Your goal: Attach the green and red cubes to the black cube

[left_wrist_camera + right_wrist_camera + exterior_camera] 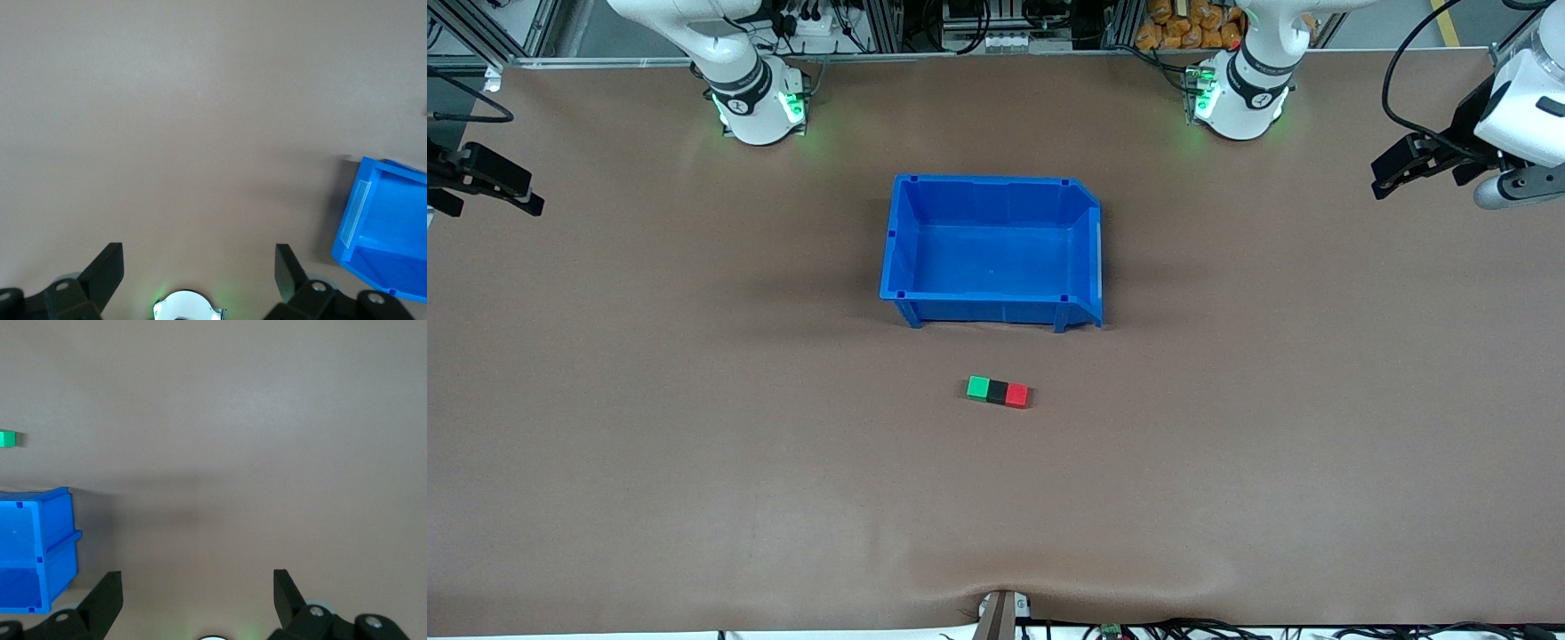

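A green cube [978,388], a black cube [997,391] and a red cube [1016,395] lie touching in one row on the table, the black one in the middle, nearer to the front camera than the blue bin [1089,258]. The green cube also shows in the right wrist view [8,439]. My left gripper [1392,178] is open and empty, up over the left arm's end of the table. My right gripper [511,197] is open and empty, up over the right arm's end of the table. Both arms wait away from the cubes.
The blue bin stands empty at the table's middle, between the arm bases and the cubes; its corner shows in the left wrist view [373,220] and in the right wrist view [40,547]. Brown table surface lies all round the cubes.
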Robot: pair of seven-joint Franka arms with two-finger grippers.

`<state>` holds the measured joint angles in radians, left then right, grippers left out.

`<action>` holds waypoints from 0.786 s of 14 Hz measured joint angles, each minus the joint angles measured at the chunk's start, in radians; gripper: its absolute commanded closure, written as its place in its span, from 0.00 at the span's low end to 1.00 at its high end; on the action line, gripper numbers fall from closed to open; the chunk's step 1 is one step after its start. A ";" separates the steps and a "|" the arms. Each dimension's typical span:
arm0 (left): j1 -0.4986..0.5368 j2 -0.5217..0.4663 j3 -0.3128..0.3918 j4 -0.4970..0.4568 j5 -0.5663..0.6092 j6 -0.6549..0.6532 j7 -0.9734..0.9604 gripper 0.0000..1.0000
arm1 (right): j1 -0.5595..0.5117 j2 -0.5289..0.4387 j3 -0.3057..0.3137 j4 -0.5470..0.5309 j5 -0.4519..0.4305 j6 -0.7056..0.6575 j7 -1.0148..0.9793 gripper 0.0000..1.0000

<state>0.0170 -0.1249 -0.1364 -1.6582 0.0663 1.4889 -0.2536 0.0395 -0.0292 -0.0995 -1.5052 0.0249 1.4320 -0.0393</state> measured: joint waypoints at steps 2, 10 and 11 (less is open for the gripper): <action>0.000 0.000 -0.001 0.000 0.000 0.000 0.000 0.00 | 0.000 0.000 0.000 -0.002 0.000 0.000 0.000 0.00; 0.000 0.000 -0.008 0.000 0.000 0.000 0.000 0.00 | 0.004 0.007 0.004 -0.010 0.000 0.019 0.000 0.00; 0.000 0.000 -0.008 0.001 0.000 0.001 0.000 0.00 | 0.004 0.007 0.004 -0.010 0.000 0.023 0.000 0.00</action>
<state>0.0169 -0.1248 -0.1439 -1.6574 0.0663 1.4898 -0.2535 0.0433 -0.0219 -0.0952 -1.5151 0.0248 1.4551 -0.0389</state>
